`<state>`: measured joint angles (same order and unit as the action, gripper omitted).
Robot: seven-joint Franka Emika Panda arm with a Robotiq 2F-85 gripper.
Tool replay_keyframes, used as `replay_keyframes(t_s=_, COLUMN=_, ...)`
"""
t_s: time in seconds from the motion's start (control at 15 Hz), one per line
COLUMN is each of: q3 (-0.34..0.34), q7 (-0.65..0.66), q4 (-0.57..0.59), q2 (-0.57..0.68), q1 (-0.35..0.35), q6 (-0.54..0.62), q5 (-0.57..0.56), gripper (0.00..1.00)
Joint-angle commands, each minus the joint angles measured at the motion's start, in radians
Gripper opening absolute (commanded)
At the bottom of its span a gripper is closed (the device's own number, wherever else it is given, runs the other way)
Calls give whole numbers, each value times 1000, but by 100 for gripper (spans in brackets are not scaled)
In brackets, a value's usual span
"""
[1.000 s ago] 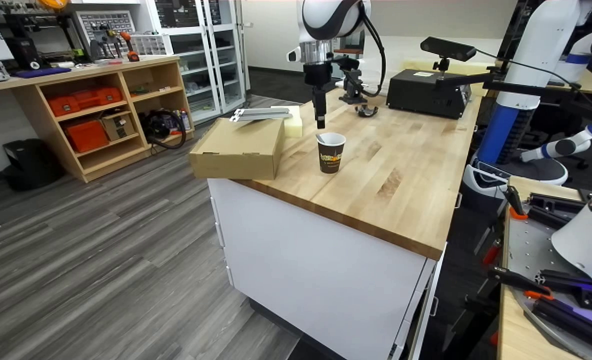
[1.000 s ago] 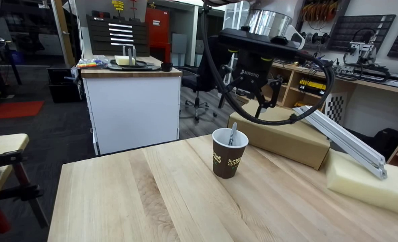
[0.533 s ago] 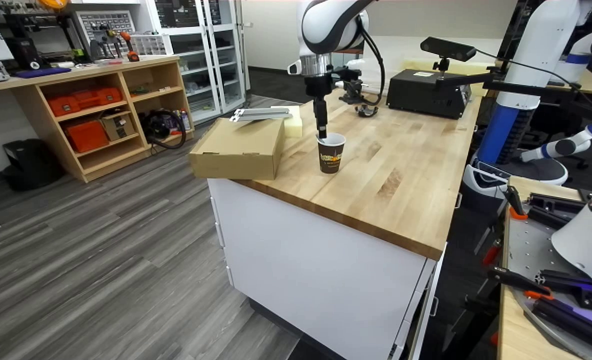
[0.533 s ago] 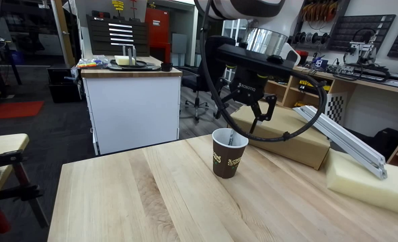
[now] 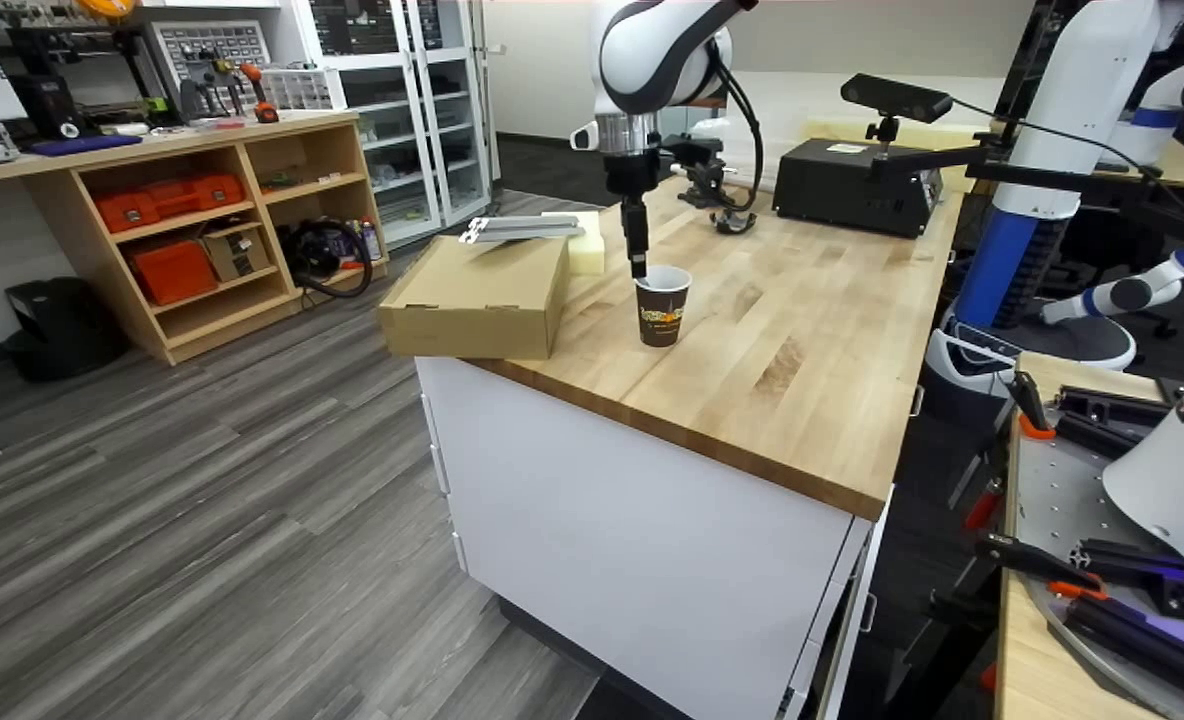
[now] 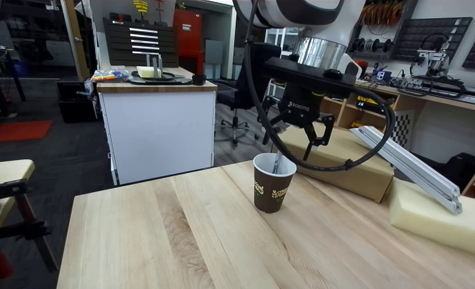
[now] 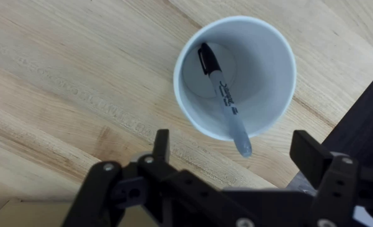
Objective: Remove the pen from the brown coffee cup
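Note:
The brown coffee cup (image 5: 662, 312) stands upright on the wooden table, also in an exterior view (image 6: 272, 193). The wrist view looks down into its pale inside (image 7: 262, 69). The pen (image 7: 227, 97) is a grey marker with a black cap. It leans in the cup, cap down, its grey end past the rim. It also shows in an exterior view (image 6: 277, 163). My gripper (image 7: 232, 144) is open, a finger on each side of the pen's end, touching neither in the wrist view. It hangs at the cup's rim in both exterior views (image 5: 638, 270) (image 6: 286, 149).
A cardboard box (image 5: 477, 295) lies beside the cup at the table's edge (image 5: 692, 440). A metal profile (image 6: 410, 168) rests on the box and a yellow foam block (image 6: 442, 220). A black device (image 5: 847, 190) stands farther back on the table.
My gripper has come down to the cup's rim, then shifted slightly sideways in the last half second. The fingers stay open. The cup has not moved.

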<state>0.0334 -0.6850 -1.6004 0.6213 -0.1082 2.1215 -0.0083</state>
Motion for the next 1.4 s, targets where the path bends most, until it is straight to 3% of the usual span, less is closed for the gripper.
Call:
replay_keyframes(t_s=0.0, q3=5, q7=4, q4=28, q2=17, q1=-12, q6=22, q5=-20, gripper=67)
replay_keyframes(t_s=0.67, q3=6, q7=3, q4=36, q2=28, q1=-19, q6=37, q5=-19, gripper=4)
replay_keyframes(t_s=0.8, q3=5, q7=5, q4=34, q2=22, q1=-17, q6=27, q5=-23, gripper=0)
replay_keyframes(t_s=0.93, q3=2, q7=7, q4=30, q2=14, q1=-16, q6=17, q5=-29, gripper=5)
replay_keyframes(t_s=1.33, q3=-5, q7=25, q4=18, q2=-17, q1=-5, q6=-14, q5=-56, gripper=5)
